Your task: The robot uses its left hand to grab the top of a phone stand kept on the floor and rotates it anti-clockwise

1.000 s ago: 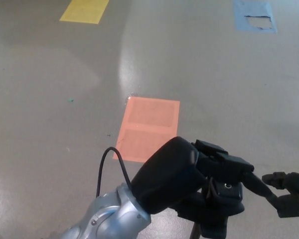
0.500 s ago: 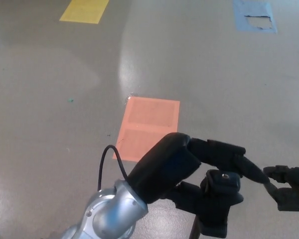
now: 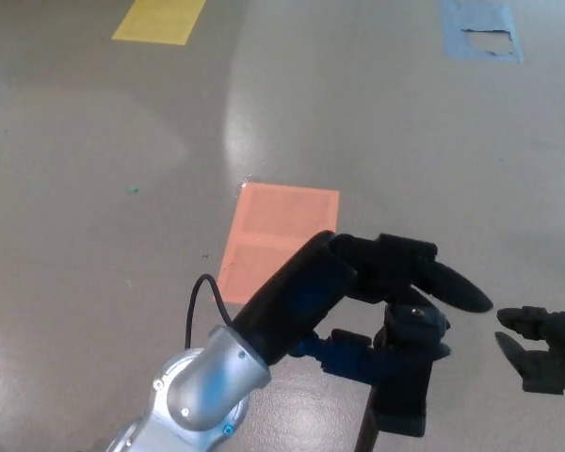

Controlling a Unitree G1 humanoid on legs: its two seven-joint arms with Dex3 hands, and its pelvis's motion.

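Phone stand (image 3: 410, 372): rigid black plastic head on thin post, probably light, tippy. Left hand (image 3: 358, 292) holds head in its fingers. Keep gripping head, twist gently.

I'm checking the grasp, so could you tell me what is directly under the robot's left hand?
The top of the black phone stand sits under the left hand, fingers reaching over it. Its base lies out of frame, and the contact cannot be seen.

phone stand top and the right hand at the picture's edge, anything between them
Nothing: in the head view only bare grey floor shows between the phone stand and the right hand. The left hand sits over the stand's top.
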